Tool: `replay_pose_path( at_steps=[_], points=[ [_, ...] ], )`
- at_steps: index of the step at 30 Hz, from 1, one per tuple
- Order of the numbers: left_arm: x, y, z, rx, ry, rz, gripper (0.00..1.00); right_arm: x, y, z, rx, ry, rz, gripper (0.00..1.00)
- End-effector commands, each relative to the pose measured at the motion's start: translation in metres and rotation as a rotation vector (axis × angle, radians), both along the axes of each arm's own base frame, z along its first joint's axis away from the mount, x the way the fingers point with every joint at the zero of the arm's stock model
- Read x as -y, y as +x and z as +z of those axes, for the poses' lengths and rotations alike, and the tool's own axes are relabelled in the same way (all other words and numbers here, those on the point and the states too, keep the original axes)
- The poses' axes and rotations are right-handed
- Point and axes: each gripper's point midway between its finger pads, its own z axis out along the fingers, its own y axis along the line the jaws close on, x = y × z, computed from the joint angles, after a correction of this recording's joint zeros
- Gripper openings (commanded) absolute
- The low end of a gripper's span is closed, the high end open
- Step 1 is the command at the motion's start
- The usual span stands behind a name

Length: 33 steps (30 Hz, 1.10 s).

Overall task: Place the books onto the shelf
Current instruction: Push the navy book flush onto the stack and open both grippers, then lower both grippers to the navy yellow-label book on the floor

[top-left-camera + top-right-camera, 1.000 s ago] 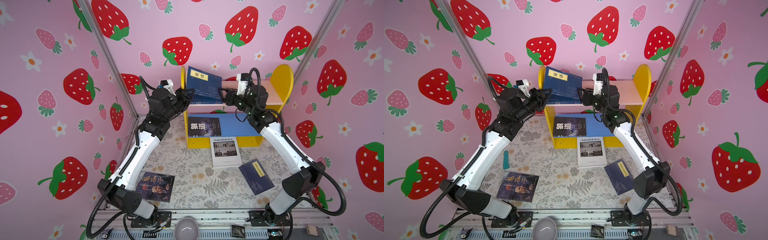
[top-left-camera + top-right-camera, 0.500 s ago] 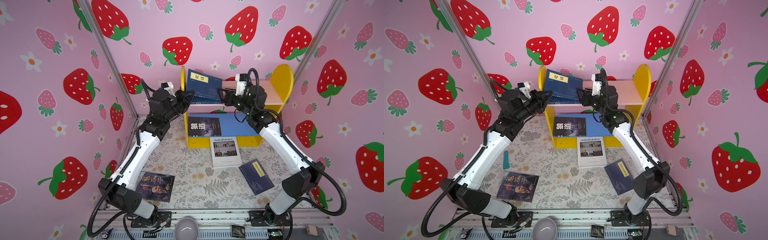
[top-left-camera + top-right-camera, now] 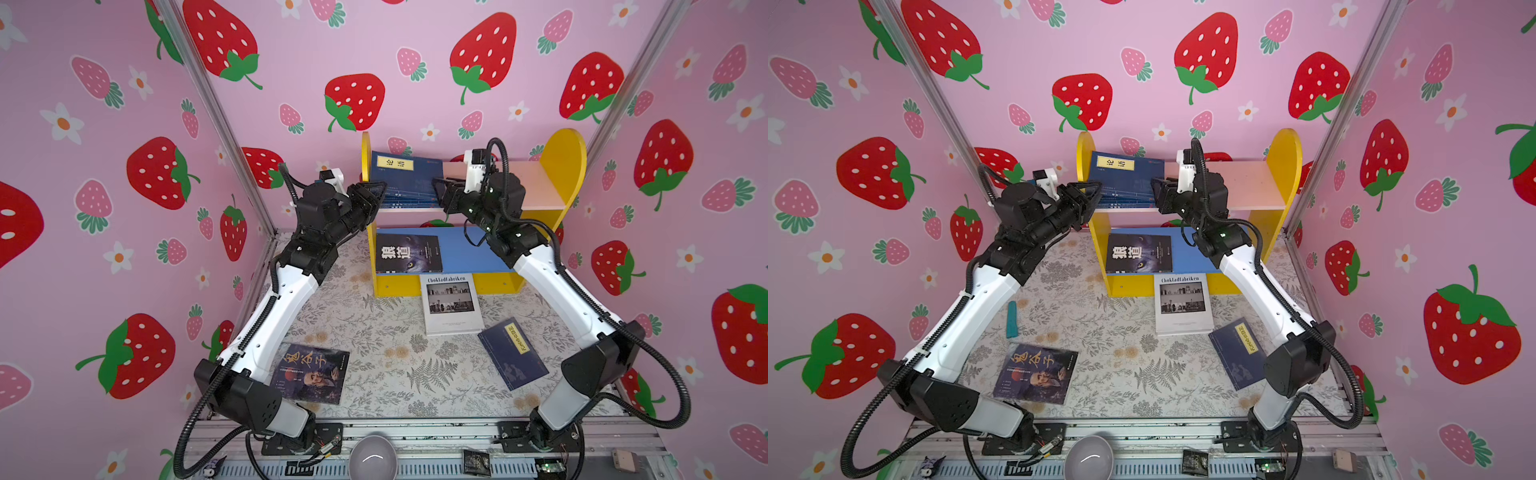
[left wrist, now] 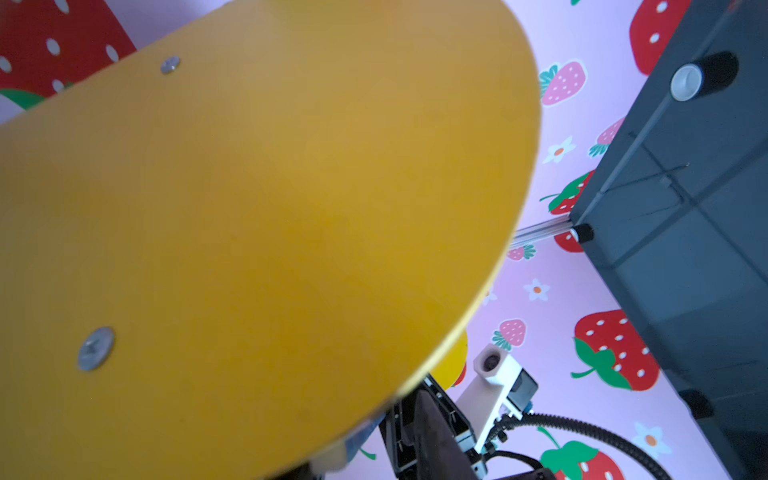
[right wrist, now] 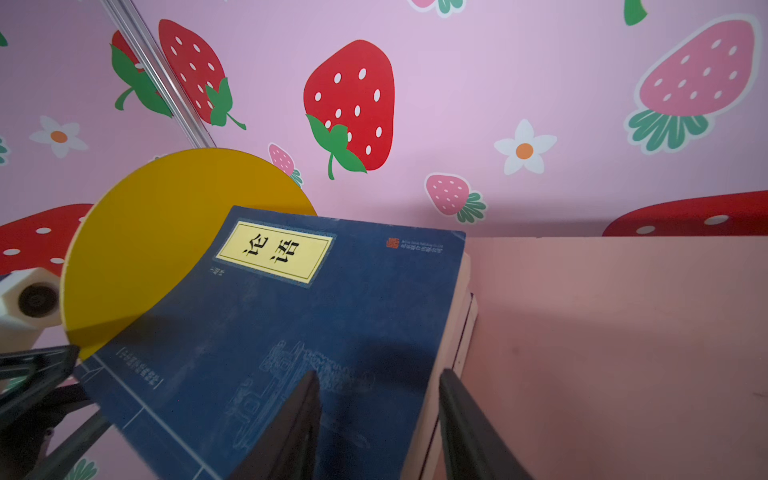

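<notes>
Shelf (image 3: 562, 166): yellow round-topped side panels, pale pink upper board, blue lower board.
Upper board, left end: navy books (image 3: 409, 183) with a yellow title label; left tool (image 3: 372, 195) at their left edge, right tool (image 3: 441, 189) at their right.
Lower board, left end: wolf-eye book (image 3: 407, 253).
Floral desk (image 3: 395, 374): white "Chokladfabriken" book (image 3: 451, 305) just before the shelf; single navy book (image 3: 513, 353) on the right; old-man portrait book (image 3: 309, 374) by the left arm's base.

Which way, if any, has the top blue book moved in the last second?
Yes. The top blue book has sunk lower against the round top of the yellow side panel, toward the pink board.
</notes>
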Motion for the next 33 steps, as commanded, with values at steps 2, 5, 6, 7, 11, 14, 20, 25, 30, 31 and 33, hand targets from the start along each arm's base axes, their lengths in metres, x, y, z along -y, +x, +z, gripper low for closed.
replay_pose_path(
  at_steps=[2, 5, 6, 7, 11, 14, 20, 25, 30, 31, 33],
  points=[
    [-0.025, -0.008, 0.016, 0.058, -0.017, 0.081, 0.47, -0.003, 0.005, -0.025, -0.051, -0.070, -0.020, 0.48],
    [-0.037, -0.016, 0.015, 0.067, 0.006, 0.125, 0.52, -0.004, 0.005, -0.027, -0.052, -0.072, -0.015, 0.47],
    [-0.041, -0.018, 0.014, 0.070, 0.018, 0.138, 0.54, -0.004, 0.006, -0.027, -0.053, -0.073, -0.012, 0.47],
    [-0.046, -0.020, 0.013, 0.066, 0.030, 0.149, 0.55, -0.005, 0.005, -0.026, -0.050, -0.070, -0.005, 0.47],
    [-0.067, -0.026, 0.004, 0.047, 0.066, 0.215, 0.56, -0.006, 0.002, -0.024, -0.044, -0.064, 0.007, 0.47],
    [-0.083, -0.031, -0.002, 0.048, 0.074, 0.271, 0.56, -0.008, 0.000, -0.020, -0.034, -0.059, 0.022, 0.48],
    [-0.087, -0.048, -0.003, 0.118, 0.244, 0.258, 0.60, -0.010, -0.017, 0.010, 0.055, -0.074, 0.094, 0.55],
    [-0.076, -0.077, -0.044, 0.131, 0.498, 0.119, 0.81, 0.039, -0.043, 0.056, 0.175, -0.133, -0.066, 0.69],
    [-0.077, -0.101, -0.107, 0.055, 0.565, 0.066, 0.97, 0.088, -0.089, 0.057, 0.199, -0.116, -0.155, 0.79],
    [-0.073, -0.105, -0.118, 0.035, 0.560, 0.043, 0.98, 0.096, -0.095, 0.045, 0.170, -0.118, -0.174, 0.80],
    [-0.059, -0.113, -0.142, 0.004, 0.551, -0.020, 1.00, 0.114, -0.101, 0.009, 0.080, -0.135, -0.231, 0.80]
  ],
)
